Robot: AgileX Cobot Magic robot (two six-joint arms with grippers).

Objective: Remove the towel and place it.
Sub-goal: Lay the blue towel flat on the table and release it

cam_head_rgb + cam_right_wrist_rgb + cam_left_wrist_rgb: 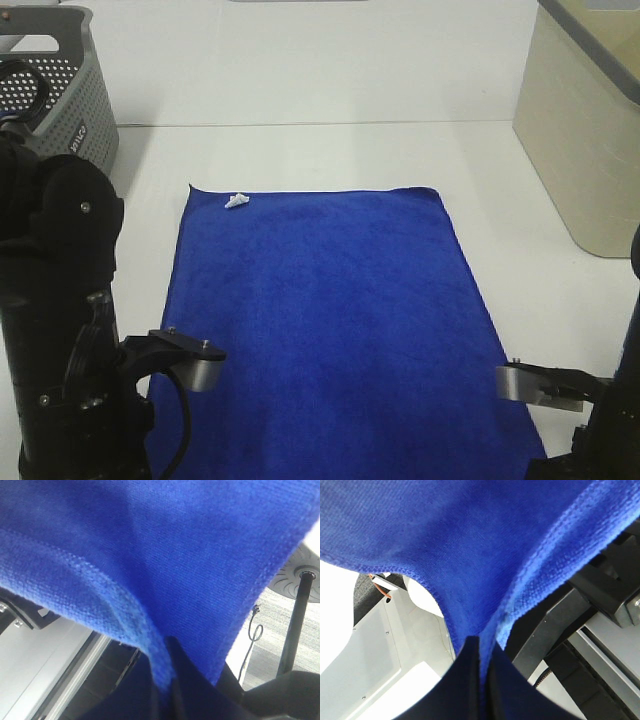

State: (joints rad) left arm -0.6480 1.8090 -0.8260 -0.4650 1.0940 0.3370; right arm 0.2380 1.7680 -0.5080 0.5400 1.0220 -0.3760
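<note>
Exterior high: the towel lies spread flat and nearly square to the white bench. Its far hem sits about mid-bench, with the white tag at the far-left corner, and its near edge runs out of view between the two arms. A grey perforated basket stands at the far-left corner of the bench and a beige bin at the far-right edge, both well apart from the cloth. Neither pair of fingertips shows here. Left wrist: the left gripper is clamped hard on the hemmed edge, jaws together with only cloth between, and the towel fans away from the pinch. Right wrist: the right gripper is closed likewise on the stitched hem. Judgement: removal looks done and this is the placing step, with the near edge yet to be set down. The next move calls for lowering both near corners evenly onto the bench, opening both jaws together, then backing away without dragging or rucking the cloth.
</note>
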